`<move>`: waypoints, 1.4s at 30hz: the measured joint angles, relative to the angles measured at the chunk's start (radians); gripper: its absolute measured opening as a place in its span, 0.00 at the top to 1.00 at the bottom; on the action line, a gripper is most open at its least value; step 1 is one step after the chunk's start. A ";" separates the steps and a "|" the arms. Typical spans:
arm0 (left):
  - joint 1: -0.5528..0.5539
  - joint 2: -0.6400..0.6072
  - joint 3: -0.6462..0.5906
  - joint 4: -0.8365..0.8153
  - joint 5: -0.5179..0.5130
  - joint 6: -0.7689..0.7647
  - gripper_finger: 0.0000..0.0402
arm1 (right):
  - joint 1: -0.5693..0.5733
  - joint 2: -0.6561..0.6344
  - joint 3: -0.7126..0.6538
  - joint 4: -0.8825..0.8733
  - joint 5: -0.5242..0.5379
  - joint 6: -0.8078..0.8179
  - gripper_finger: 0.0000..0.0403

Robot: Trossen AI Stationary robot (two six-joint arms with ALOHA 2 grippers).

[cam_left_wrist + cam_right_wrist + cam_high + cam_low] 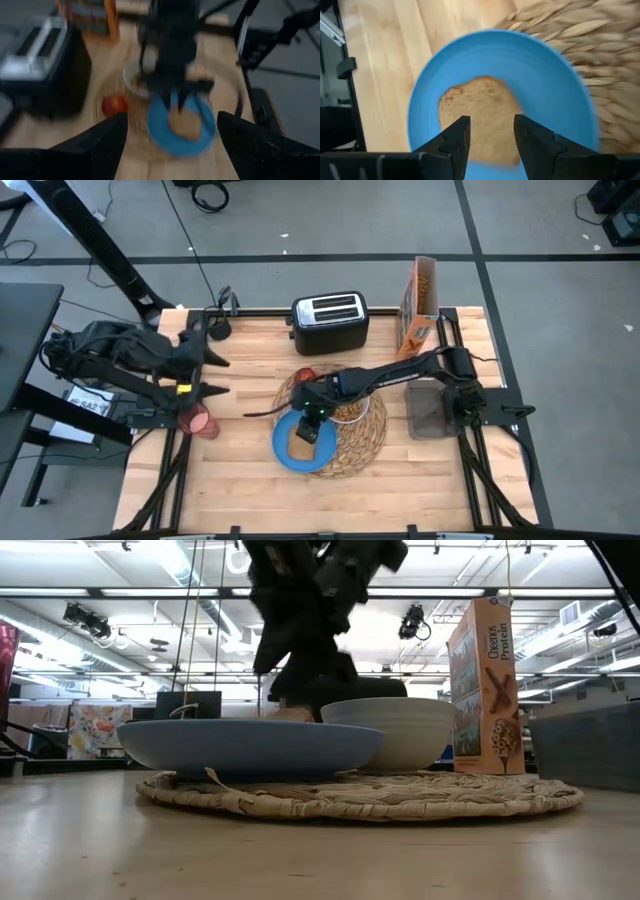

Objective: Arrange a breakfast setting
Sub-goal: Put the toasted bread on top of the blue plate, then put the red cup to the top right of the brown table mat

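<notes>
Right gripper (490, 140) open, hovering directly above toast slice (481, 115) on blue plate (555, 85), at woven placemat's (368, 438) left edge. Left gripper (205, 376) open, far left.

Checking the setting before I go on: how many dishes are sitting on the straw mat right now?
2. The blue plate, with the toast on it, overhangs the mat's left edge below the right gripper. The white bowl sits behind it, mostly hidden from above by the right arm.
</notes>
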 joint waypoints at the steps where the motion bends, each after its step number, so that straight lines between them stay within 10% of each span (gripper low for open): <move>1: -0.010 0.000 0.000 -0.043 0.000 -0.043 0.22 | 0.000 -0.013 0.000 -0.010 0.010 -0.006 0.60; 10: -0.191 0.037 0.000 -0.457 0.020 -0.514 0.22 | 0.047 -0.194 0.002 -0.062 0.220 -0.110 0.61; 19: -0.315 0.182 -0.177 -0.463 0.118 -0.814 0.22 | 0.142 -0.312 0.002 -0.065 0.385 -0.108 0.61; 29: -0.314 0.242 -0.368 -0.437 0.178 -0.904 0.25 | 0.200 -0.369 0.002 -0.076 0.406 -0.096 0.61; 42: -0.314 0.243 -0.510 -0.291 0.254 -0.953 0.58 | 0.219 -0.391 0.003 -0.072 0.388 -0.164 0.61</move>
